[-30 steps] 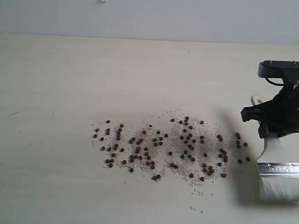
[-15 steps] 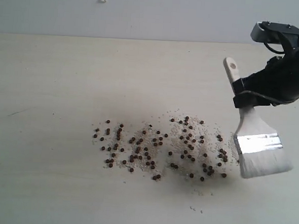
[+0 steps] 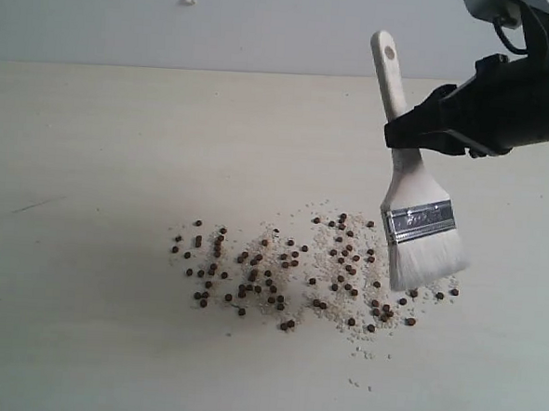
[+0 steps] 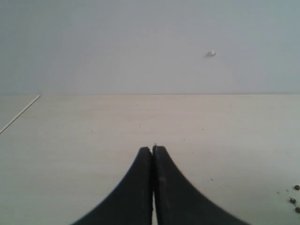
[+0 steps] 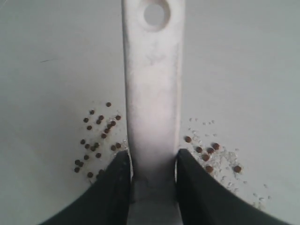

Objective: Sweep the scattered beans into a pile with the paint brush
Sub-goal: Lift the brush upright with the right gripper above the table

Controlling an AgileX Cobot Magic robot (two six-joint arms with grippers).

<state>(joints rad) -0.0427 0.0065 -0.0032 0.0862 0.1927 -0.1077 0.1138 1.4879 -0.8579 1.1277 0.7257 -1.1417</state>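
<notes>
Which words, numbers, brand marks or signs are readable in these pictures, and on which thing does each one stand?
No text can be read anywhere.
The paint brush: its handle is plain; its metal band shows only faint lines, too small to read.
The table and the wall: no writing.

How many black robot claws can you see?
2. The black left gripper is shut, holding nothing, over the pale table; the black right gripper grips the cream-handled flat paint brush high above the small brown beans.
</notes>
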